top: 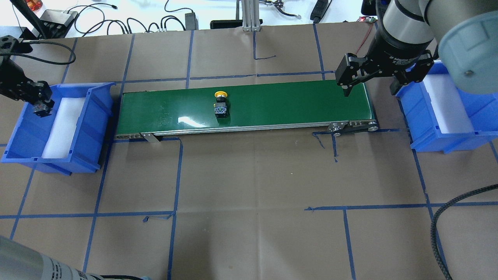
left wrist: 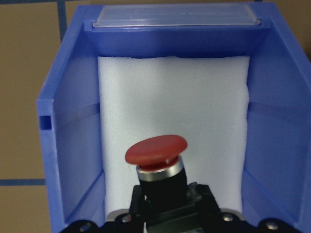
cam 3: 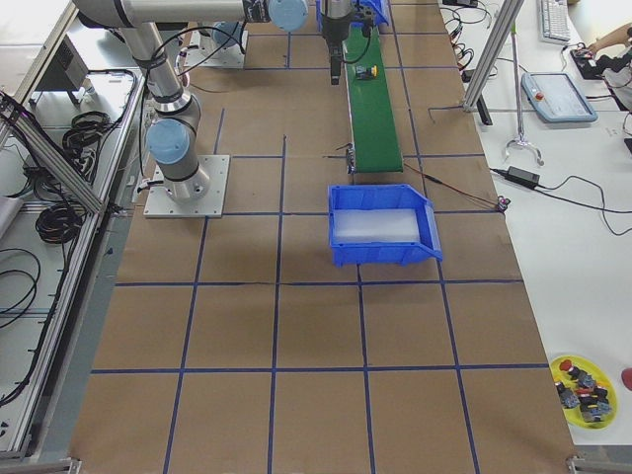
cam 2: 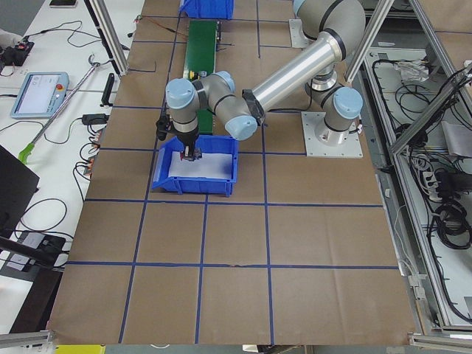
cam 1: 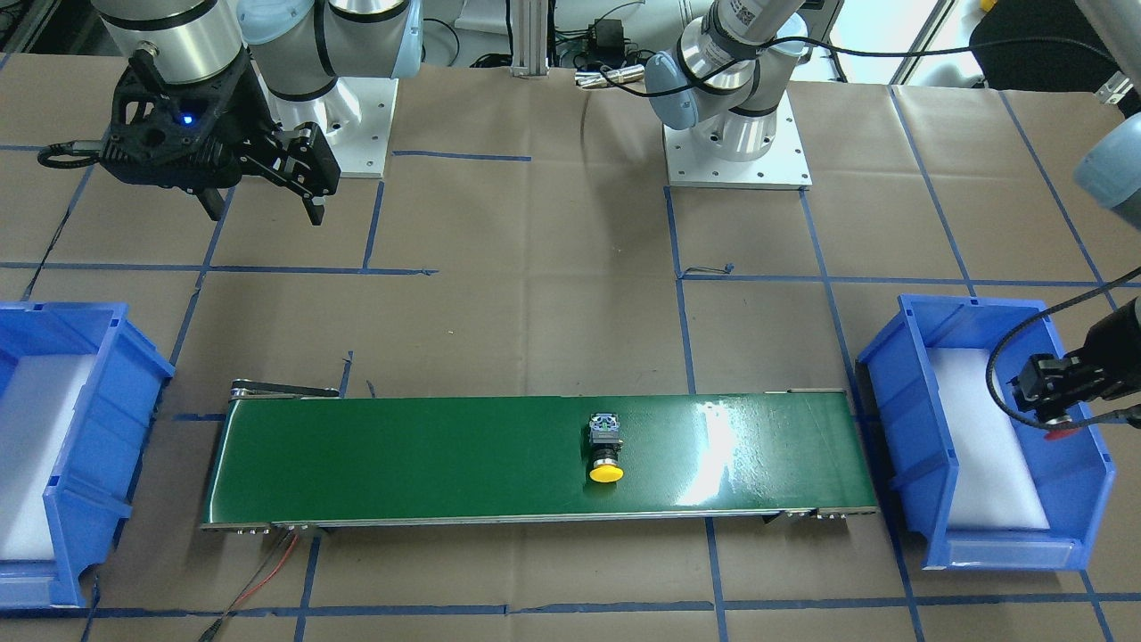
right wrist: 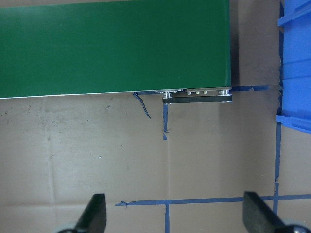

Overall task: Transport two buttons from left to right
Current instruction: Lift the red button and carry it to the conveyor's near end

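Buttons are mid-transfer. The left pincer (left wrist: 163,195) is clamped on the red button (left wrist: 156,150) by its black body, above the foam-lined left bin (left wrist: 73,126), probably lifting it toward the green conveyor belt (cam 1: 401,455). The yellow button (cam 1: 605,450) lies on its side mid-belt. The right pincer (top: 369,87) hangs wide open and empty near the belt's end, likely waiting beside the right bin (top: 459,136)

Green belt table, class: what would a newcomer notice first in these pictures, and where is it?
The yellow button lies on its side near the middle of the green belt. The left gripper holds the red button over the white-padded blue bin at the robot's left. The right gripper hangs open near the belt's other end.
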Motion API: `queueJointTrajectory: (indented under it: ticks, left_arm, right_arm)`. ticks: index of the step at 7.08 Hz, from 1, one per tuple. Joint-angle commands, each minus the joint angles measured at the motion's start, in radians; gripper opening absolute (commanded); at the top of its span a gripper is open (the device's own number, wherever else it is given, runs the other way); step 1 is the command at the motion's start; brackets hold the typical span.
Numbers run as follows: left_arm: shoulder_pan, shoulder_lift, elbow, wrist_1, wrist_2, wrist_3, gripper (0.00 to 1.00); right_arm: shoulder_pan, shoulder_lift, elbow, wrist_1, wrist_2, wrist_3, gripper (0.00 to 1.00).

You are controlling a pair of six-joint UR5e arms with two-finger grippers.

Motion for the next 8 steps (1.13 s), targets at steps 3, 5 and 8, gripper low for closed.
queueJointTrajectory:
  ticks: [3,5,8]
  left_arm:
    - [-0.136,0.041,0.093,-0.145,0.024,-0.051,0.04]
    - [-0.175,0.041,0.079,-0.147,0.033,-0.081,0.04]
    - [-0.346,0.047,0.066,-0.148,0.025,-0.259,0.04]
  right_arm:
    - [0.001,-0.012,0.000,0.006,0.003,0.001,1.00]
    - [0.003,-0.012,0.002,0.004,0.004,0.001,1.00]
    - [0.003,-0.005,0.010,0.007,0.000,0.001,1.00]
